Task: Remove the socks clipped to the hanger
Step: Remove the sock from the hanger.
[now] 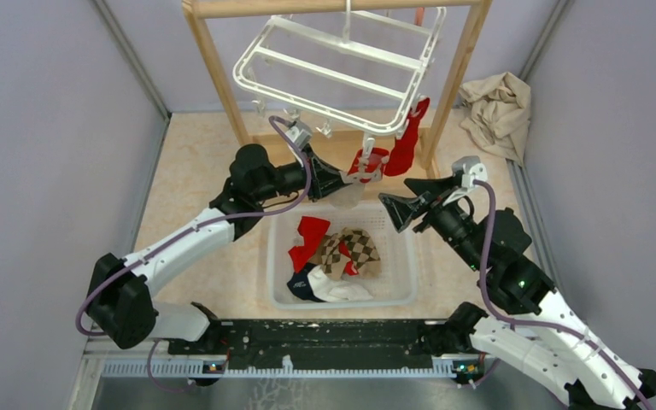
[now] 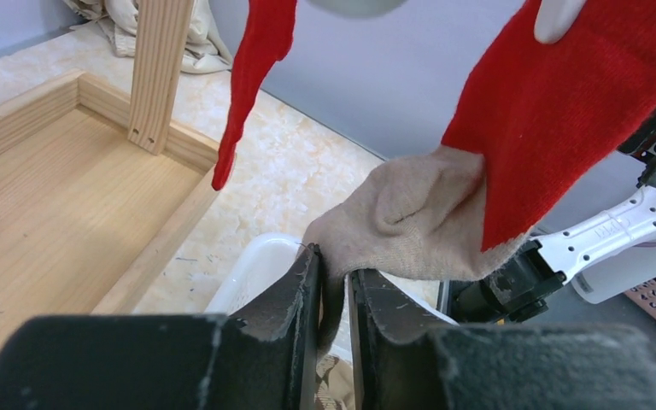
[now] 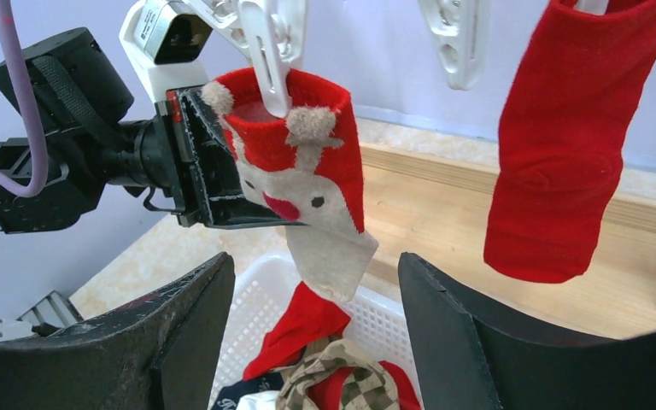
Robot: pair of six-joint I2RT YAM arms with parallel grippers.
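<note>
The white hanger [image 1: 342, 68] hangs from a wooden frame with two red socks clipped to its near edge. One is a red sock with a reindeer face and beige toe [image 3: 307, 171], held at its cuff by a white clip [image 3: 269, 43]. My left gripper [image 2: 335, 265] is shut on that sock's beige toe [image 2: 410, 213], seen from above at the left gripper [image 1: 354, 179]. A plain red sock [image 3: 564, 145] hangs to its right, untouched. My right gripper [image 3: 316, 290] stands open below the reindeer sock, apart from it, just below the plain red sock in the top view [image 1: 401, 209].
A white perforated basket [image 1: 410, 256] under the hanger holds several loose socks [image 1: 337, 256]. The wooden frame's posts [image 1: 213, 60] and base board [image 3: 512, 196] stand behind the socks. A crumpled beige cloth [image 1: 497, 107] lies at the back right.
</note>
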